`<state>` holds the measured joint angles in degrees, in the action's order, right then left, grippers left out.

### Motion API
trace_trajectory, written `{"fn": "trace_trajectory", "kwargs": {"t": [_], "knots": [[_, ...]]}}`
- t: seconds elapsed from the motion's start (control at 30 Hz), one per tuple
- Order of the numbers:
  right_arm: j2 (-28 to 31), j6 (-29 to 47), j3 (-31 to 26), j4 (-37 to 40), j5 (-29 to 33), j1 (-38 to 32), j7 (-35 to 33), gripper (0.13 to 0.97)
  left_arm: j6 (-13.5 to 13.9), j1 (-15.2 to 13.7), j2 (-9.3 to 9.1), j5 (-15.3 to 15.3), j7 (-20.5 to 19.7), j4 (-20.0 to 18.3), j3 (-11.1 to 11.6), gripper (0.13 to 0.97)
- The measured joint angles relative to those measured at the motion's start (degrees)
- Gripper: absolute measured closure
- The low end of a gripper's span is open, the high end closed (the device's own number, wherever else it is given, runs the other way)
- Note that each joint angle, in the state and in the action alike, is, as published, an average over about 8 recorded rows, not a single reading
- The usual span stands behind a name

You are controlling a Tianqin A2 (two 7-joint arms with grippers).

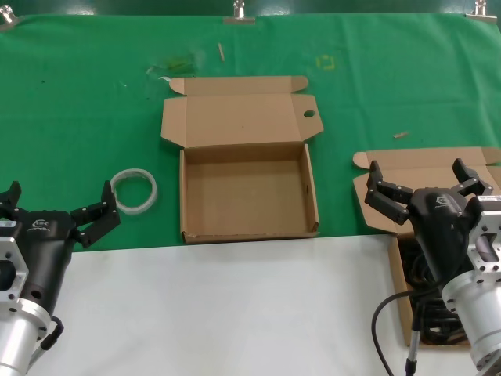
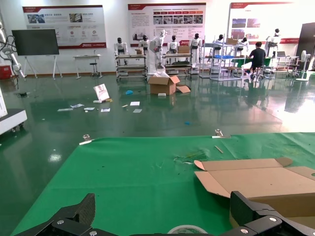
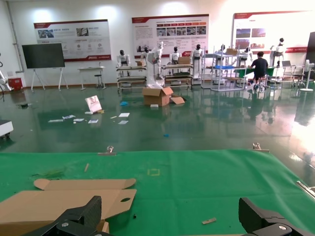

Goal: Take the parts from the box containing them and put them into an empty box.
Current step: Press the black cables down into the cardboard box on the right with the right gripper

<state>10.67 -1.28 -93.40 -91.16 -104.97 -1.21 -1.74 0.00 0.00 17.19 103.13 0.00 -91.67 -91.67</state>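
Nearest the robot, on the bare white table (image 1: pixel 235 313), both arms wait with nothing held. The left gripper (image 1: pixel 59 207) hangs at the left edge, fingers spread wide, just short of a white ring (image 1: pixel 134 191) on the green cloth (image 1: pixel 78 117). The right gripper (image 1: pixel 423 184), fingers likewise apart and empty, hovers over the full box (image 1: pixel 407 168) at the right, where black cords (image 1: pixel 427 305) lie tangled under the arm. Farther out, at the centre, the empty box (image 1: pixel 249 192) sits open, its lid folded back and an oval hole in one tab.

The likely trouble from here: the cords are looped together, so a grab could lift several at once or drag the light carton along, and a trailing plug could catch the box wall.

Most of the full box is hidden by the right arm and cut off at the picture's edge, so the number of cords cannot be counted. The wrist cameras show finger tips, the green cloth, cardboard and the hall beyond.
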Motion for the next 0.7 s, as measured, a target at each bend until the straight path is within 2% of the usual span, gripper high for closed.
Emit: {"fn": "trace_trajectory", "kwargs": {"t": [0.7], "knots": [[0.0,0.0,0.0,0.0,0.0,0.0,0.0,0.129,0.0,0.0,0.00,0.0,0.0,0.0,0.0,0.132]]}}
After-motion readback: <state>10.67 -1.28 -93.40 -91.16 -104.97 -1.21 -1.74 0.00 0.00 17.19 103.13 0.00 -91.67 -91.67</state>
